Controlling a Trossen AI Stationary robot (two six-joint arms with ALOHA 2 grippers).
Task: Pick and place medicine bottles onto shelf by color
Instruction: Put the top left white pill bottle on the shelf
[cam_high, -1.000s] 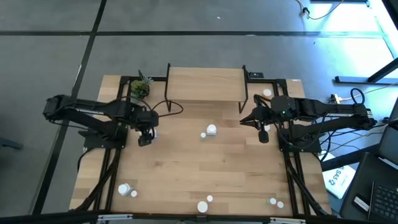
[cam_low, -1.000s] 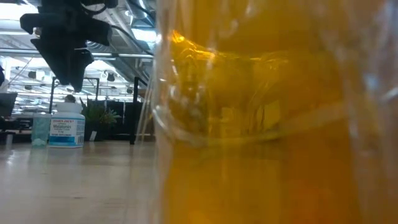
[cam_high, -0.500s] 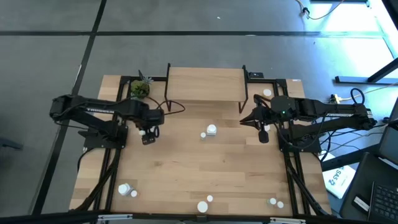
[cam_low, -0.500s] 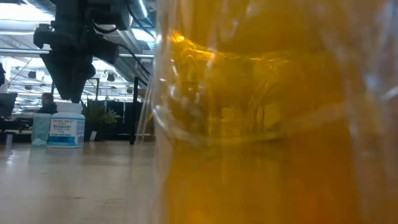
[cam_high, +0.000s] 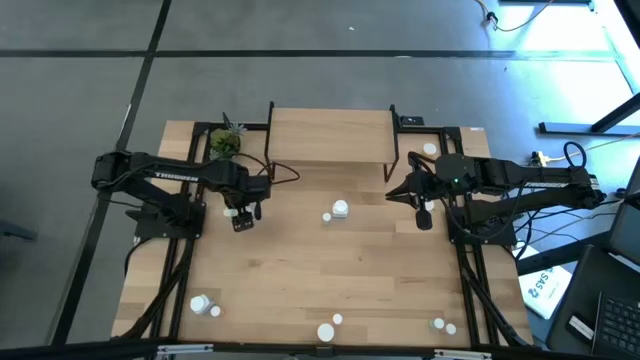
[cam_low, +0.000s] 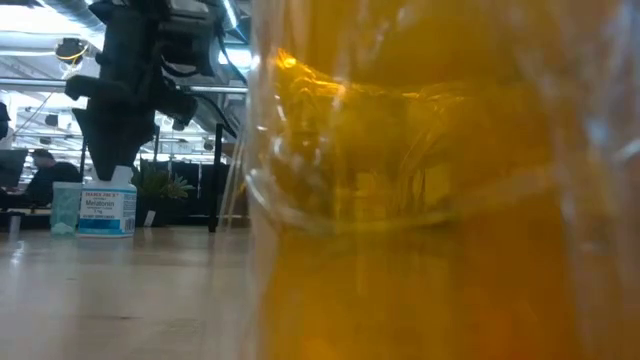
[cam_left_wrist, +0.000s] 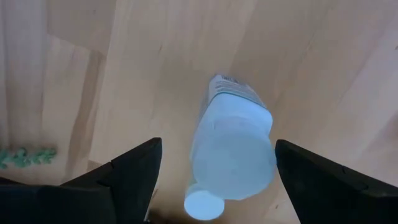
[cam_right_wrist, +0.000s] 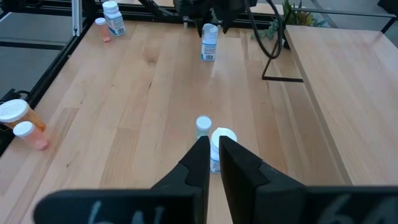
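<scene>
A white medicine bottle (cam_left_wrist: 233, 149) with a white cap stands upright on the table, left of centre, with a tiny pale green bottle (cam_low: 65, 208) close beside it. My left gripper (cam_left_wrist: 217, 144) hangs open just above the white bottle and points down, one finger on each side, touching nothing. In the low view my left gripper (cam_low: 110, 140) is right over the white bottle's cap (cam_low: 108, 181). My right gripper (cam_right_wrist: 211, 155) waits shut above the table's right part. Two more bottles (cam_high: 336, 211) stand mid-table. The shelf (cam_high: 330, 135) stands at the far edge.
A potted plant (cam_high: 225, 143) sits left of the shelf. Bottle pairs stand near the front edge at left (cam_high: 204, 305), centre (cam_high: 328, 328) and right (cam_high: 444, 325). One bottle (cam_high: 430, 150) is at the far right. An orange bottle (cam_low: 440, 200) fills the low view.
My left gripper has come down and gone a little toward the table's right edge, ending right over the white bottle. Its fingers have stayed open. My right arm has kept still.
</scene>
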